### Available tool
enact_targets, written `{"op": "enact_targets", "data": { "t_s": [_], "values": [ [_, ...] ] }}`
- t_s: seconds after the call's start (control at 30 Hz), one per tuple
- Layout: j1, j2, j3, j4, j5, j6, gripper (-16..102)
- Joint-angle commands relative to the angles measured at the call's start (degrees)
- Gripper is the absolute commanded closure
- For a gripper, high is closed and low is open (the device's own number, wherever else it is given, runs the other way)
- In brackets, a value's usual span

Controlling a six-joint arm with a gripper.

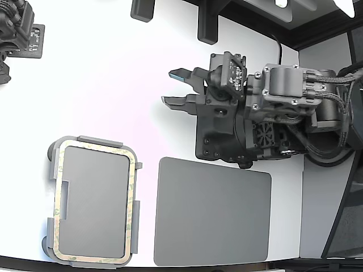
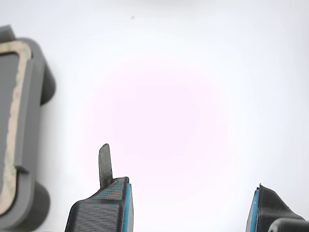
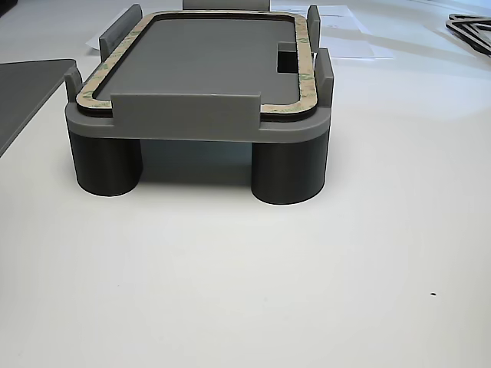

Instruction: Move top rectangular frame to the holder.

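Exterior view: the frame (image 1: 95, 148) is being seen seated on the holder (image 1: 52, 170), lying inside the raised edge tabs at the exterior view's lower left of the counter (image 1: 102, 79). The dark mat (image 1: 212, 212) is lying flat just beside the holder, towards the exterior view's right, with nothing resting on it. The tool (image 1: 173, 86) is being held above bare counter, well apart from the holder, with its jaws spread wide and nothing between them.

Wrist view: two blue-edged fingertips (image 2: 126, 205) are being shown apart over white counter, gripping nothing. A corner of the holder (image 2: 37, 87), with a strip of the frame (image 2: 14, 116) along it, is showing at the edge of the picture.

Other view: the frame (image 3: 303, 57) is being seen lying level around the holder's top, inside the tabs (image 3: 184, 111); the holder is standing on its round feet (image 3: 290, 172).

Judgement: the placing step is being regarded as complete, and the arm is being judged to be in the withdrawal stage. No further grasp is being called for; only a check that the frame is sitting flush, which appears so.
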Motion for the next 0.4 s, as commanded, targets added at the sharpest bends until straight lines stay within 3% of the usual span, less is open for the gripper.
{"op": "enact_targets", "data": {
  "t_s": [0.0, 0.1, 0.37],
  "values": [
    [-0.97, 5.36, -0.44, 0.09, 0.44, 0.26, -14],
    [-0.97, 7.12, 0.09, 0.79, 3.52, 2.11, -14],
    [-0.97, 7.12, 0.09, 0.79, 3.43, 2.11, -14]
  ]
}}
